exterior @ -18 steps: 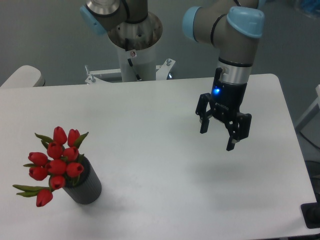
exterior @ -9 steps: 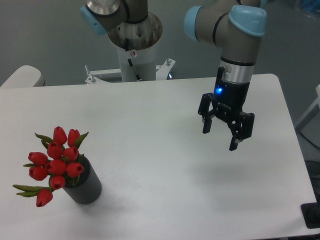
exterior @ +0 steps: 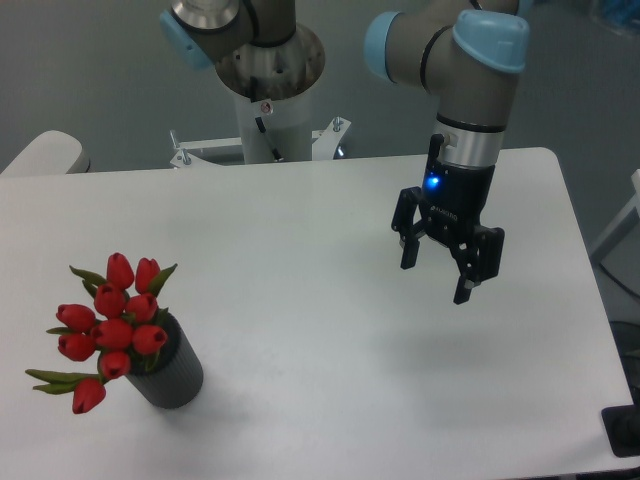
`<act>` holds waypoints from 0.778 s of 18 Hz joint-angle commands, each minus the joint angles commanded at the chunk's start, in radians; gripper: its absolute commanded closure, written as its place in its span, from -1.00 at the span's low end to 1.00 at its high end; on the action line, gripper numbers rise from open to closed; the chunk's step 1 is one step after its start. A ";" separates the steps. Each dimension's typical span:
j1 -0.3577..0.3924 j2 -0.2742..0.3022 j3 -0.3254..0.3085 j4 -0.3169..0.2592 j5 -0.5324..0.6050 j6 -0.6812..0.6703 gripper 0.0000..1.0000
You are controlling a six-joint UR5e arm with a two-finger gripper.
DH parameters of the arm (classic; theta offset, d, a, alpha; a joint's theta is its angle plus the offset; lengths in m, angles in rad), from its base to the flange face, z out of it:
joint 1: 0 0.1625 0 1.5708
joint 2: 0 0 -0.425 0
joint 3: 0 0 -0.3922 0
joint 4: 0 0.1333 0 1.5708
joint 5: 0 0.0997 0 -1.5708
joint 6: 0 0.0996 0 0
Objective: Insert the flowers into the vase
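The flowers (exterior: 110,325), a bunch of red tulip buds with green leaves, stand in the vase (exterior: 168,375), a short dark grey ribbed cylinder near the table's front left. The bunch spreads out to the left of the vase mouth. My gripper (exterior: 435,281) hangs above the right half of the table, far from the vase. Its two black fingers are spread apart with nothing between them, so it is open.
The white table (exterior: 300,250) ends close behind the gripper and at the right edge (exterior: 590,300). The arm's base column (exterior: 270,110) stands behind the table's far edge. A pale rounded object (exterior: 45,152) sits at the far left.
The gripper shifted slightly right and down half a second ago, then came back to about where it was a second ago. Flowers and vase have not moved.
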 joint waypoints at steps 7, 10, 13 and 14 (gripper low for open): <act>0.002 0.002 0.002 0.003 0.028 0.014 -1.00; -0.003 0.003 0.003 0.006 0.072 0.017 -1.00; -0.005 -0.003 0.012 0.006 0.093 0.014 -1.00; -0.005 -0.006 0.024 0.006 0.112 0.017 -1.00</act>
